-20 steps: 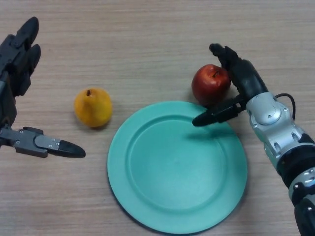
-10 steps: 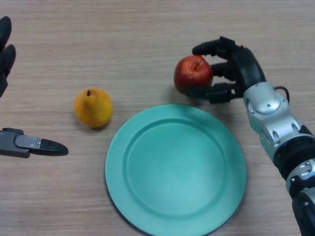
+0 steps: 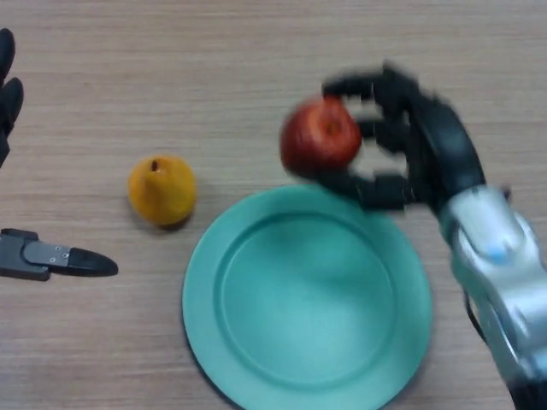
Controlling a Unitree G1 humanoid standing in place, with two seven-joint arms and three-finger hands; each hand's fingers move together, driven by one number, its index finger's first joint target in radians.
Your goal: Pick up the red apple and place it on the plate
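The red apple [image 3: 319,137] is in my right hand [image 3: 419,145], whose fingers and thumb are curled round it. The apple is lifted off the table, just beyond the far edge of the green plate [image 3: 308,295]. The plate lies flat at the middle of the table and has nothing on it. My left hand [image 3: 34,254] shows at the far left edge, fingers straight and holding nothing.
A yellow-orange pear [image 3: 161,189] stands on the wooden table [image 3: 214,68] to the left of the plate, between the plate and my left hand.
My right hand closed round the apple, then lifted it and moved it left. My left hand drew back toward the left edge.
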